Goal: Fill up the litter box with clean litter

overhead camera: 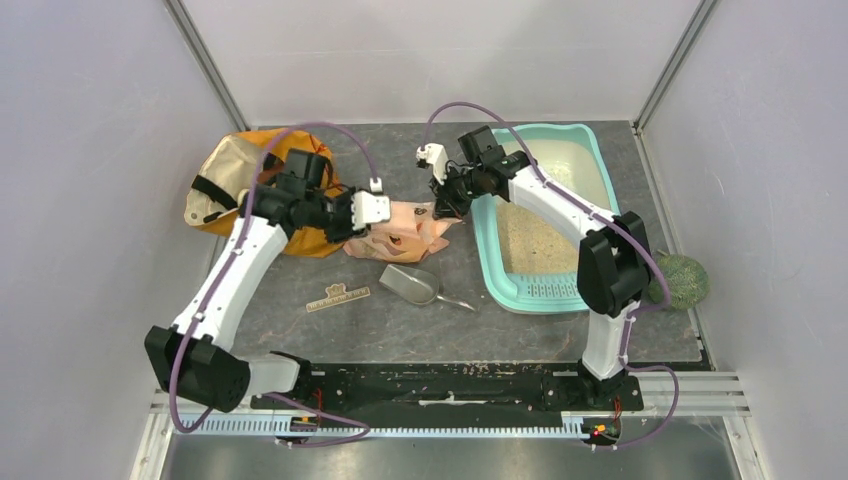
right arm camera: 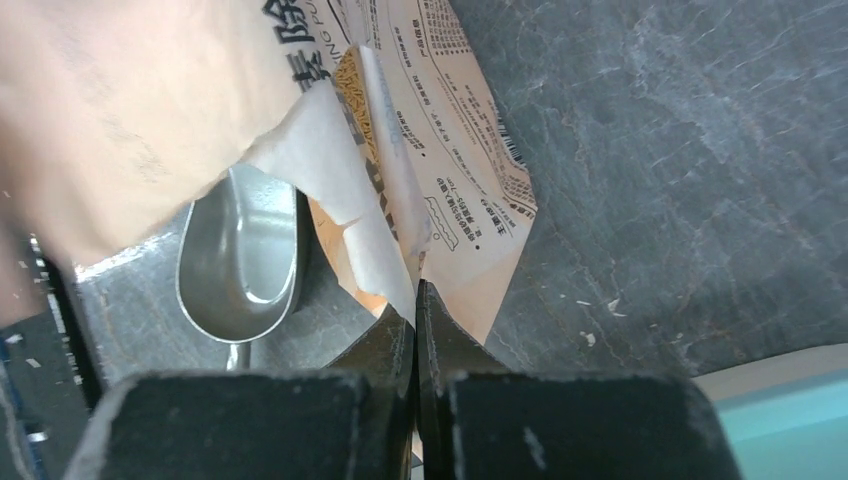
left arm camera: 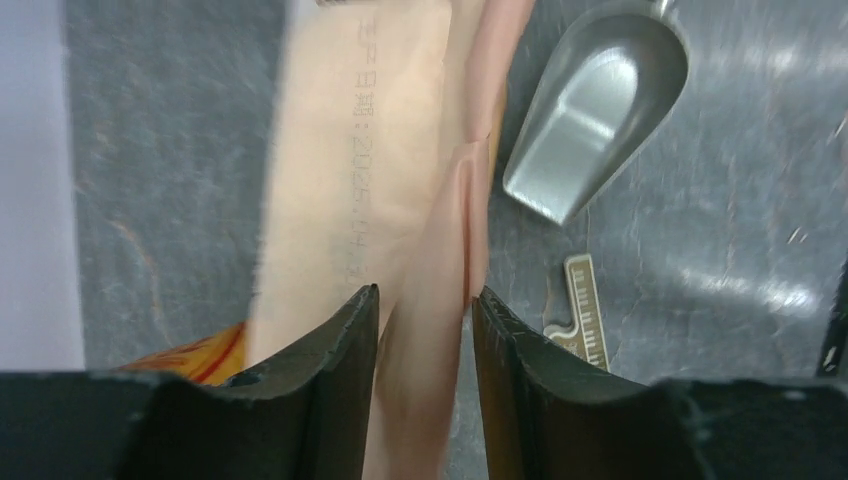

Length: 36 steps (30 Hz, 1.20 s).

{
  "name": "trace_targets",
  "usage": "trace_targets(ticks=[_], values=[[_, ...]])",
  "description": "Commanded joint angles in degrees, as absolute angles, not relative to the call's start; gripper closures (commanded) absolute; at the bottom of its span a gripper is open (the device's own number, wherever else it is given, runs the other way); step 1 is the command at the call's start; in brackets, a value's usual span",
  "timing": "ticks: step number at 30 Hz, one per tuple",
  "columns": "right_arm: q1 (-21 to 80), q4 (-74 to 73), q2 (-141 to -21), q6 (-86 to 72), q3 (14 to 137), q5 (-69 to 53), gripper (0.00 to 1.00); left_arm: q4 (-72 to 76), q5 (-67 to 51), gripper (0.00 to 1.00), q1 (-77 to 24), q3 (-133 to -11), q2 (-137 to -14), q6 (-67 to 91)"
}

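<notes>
Pale plain walls (overhead camera: 100,150) close in a dark grey slate-patterned bench (overhead camera: 520,335). From above, the litter box (overhead camera: 487,250) lies at the far right of the bench, its perforated lip toward the arms. The clean litter (overhead camera: 528,240) lies as a thin sandy layer over the near half of its pale floor. A peach-pink pouch (overhead camera: 405,228) lies just left of the box, and both arms reach in to it from either side. A silver scoop (overhead camera: 410,284) rests on the bench just nearer than the pouch, with a cream comb-like strip (overhead camera: 338,296) to its left. An orange and tan bag (overhead camera: 225,175) slumps at the far left under the left arm. A green rounded lump (overhead camera: 685,280) sits past the box's right side. Seen from the left wrist, the left claw (left arm camera: 425,295) is released. Its two black fingers stand parted, with a folded edge of the pouch running between them. The scoop's bowl lies beyond on the right, and the strip lies beside the right finger. Seen from the right wrist, the right claw (right arm camera: 415,300) is clenched, grasping a torn corner of the pouch's printed side pinched between its fingers. The scoop lies to the left of them. A teal corner of the litter box shows at the lower right edge.
</notes>
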<state>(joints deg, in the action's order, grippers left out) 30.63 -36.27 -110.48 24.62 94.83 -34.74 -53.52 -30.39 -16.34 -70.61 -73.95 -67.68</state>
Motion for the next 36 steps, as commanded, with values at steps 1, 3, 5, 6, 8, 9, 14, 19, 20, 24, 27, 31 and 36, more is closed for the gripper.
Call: trace_targets(ticks=[1,3,5,6,8,9,14,19,20,24,27,31,36], values=[[32.3,-28.5,-105.5,28.4,89.8,-28.4,1.0,-62.0,-38.3,0.52,-15.7,-84.7,-72.8,-53.2],[33.0,-25.9,-104.4,29.5,87.4,-26.1,1.0,-61.7,-38.8,0.47,-14.9,-90.8,-73.9,-45.9],[33.3,-23.9,-103.6,30.6,85.6,-24.4,1.0,-60.4,-37.9,0.46,-13.3,-95.5,-76.4,-38.9],[33.4,-22.7,-103.2,30.8,84.7,-23.6,1.0,-59.9,-38.0,0.46,-12.0,-98.1,-78.3,-35.7],[33.6,-20.3,-102.6,31.8,83.2,-22.6,1.0,-57.5,-37.2,0.45,-9.4,-102.2,-82.3,-29.4],[33.7,-19.7,-102.5,32.2,82.7,-22.5,1.0,-56.0,-36.4,0.45,-8.0,-104.3,-84.4,-25.9],[33.9,-18.2,-102.5,33.5,82.2,-22.0,1.0,-58.3,-32.6,0.46,-6.6,-118.1,-99.1,-21.0],[33.9,-18.1,-102.7,34.1,82.5,-22.9,1.0,-66.5,-43.5,0.35,-4.4,-130.3,-110.5,-19.5],[33.9,-18.1,-102.7,34.2,82.4,-22.9,1.0,-66.6,-43.6,0.33,-4.4,-131.0,-112.0,-17.8],[34.0,-18.1,-102.6,34.5,82.4,-23.0,1.0,-68.1,-47.9,0.17,-4.2,-132.0,-114.7,-16.0],[34.0,-18.3,-102.7,34.6,82.5,-23.2,1.0,-71.2,-53.2,0.11,-4.4,-131.1,-115.3,-17.1],[33.9,-18.3,-102.3,35.0,82.2,-23.8,1.0,-73.1,-50.9,0.1,-5.1,-128.9,-116.7,-18.7],[34.0,-17.9,-101.8,35.9,81.6,-24.8,1.0,-64.1,-44.3,0.09,-4.6,-124.7,-116.3,-13.1]])
